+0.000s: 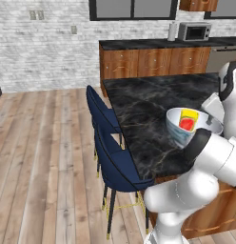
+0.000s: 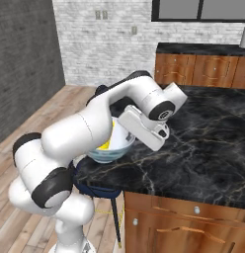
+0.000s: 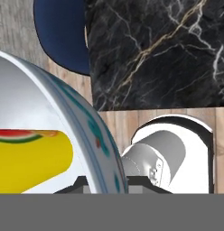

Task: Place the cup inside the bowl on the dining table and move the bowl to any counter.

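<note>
The blue chairs [image 1: 110, 157] are being seen tucked along the left side of the dining table [image 1: 148, 109], and just right of them the bowl [image 1: 179, 129] is being carried at the table's near corner; whether it is resting on the marble or raised just off it cannot be told. The cup [image 1: 188, 120] is being held inside the bowl already, lying against its inner wall. In the hand view the bowl's rim [image 3: 102, 149] is being pinched between the jaws, which are being kept clenched narrowly on the wall, the gripper [image 3: 107, 182] sitting at the rim's edge. The step now in hand is judged to be the carry. It is best being done level and slowly, since a rim grip on a wide, deep bowl is likely being loaded off-centre. At far right, the counter [image 1: 158, 44] by the wall is being offered as a target.
</note>
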### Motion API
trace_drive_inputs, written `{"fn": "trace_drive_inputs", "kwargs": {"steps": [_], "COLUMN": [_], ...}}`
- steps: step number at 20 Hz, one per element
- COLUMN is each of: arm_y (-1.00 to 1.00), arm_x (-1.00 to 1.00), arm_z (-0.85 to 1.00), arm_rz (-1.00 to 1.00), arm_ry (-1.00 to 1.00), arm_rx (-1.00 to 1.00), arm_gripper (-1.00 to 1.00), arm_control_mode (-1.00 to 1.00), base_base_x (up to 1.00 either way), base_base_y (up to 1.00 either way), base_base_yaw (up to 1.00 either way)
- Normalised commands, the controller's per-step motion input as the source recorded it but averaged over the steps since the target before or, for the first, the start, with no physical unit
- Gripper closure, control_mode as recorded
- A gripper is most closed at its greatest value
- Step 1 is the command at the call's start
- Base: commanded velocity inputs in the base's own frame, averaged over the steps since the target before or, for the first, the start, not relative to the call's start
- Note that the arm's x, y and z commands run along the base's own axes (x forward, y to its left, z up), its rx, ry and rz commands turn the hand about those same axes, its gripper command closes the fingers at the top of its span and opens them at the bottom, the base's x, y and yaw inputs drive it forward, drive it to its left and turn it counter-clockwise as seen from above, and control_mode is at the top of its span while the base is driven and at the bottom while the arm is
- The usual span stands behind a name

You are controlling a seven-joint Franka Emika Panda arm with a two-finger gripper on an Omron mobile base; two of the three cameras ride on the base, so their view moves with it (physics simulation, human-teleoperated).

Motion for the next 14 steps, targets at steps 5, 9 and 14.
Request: {"fn": "trace_drive_inputs", "kwargs": {"steps": [5, 9, 14], "arm_y": [0.0, 0.0, 0.0], "arm_x": [0.0, 0.0, 0.0], "arm_z": [0.0, 0.0, 0.0], "arm_rz": [0.0, 0.0, 0.0], "arm_ry": [0.0, 0.0, 0.0], "arm_rx": [0.0, 0.0, 0.0], "arm_gripper": [1.0, 1.0, 1.0], "arm_control_mode": [1.0, 1.0, 1.0], "base_base_x": [0.0, -0.38, -0.54], "base_base_y": [0.0, 0.01, 0.2], "base_base_yaw": [0.0, 0.0, 0.0]}}
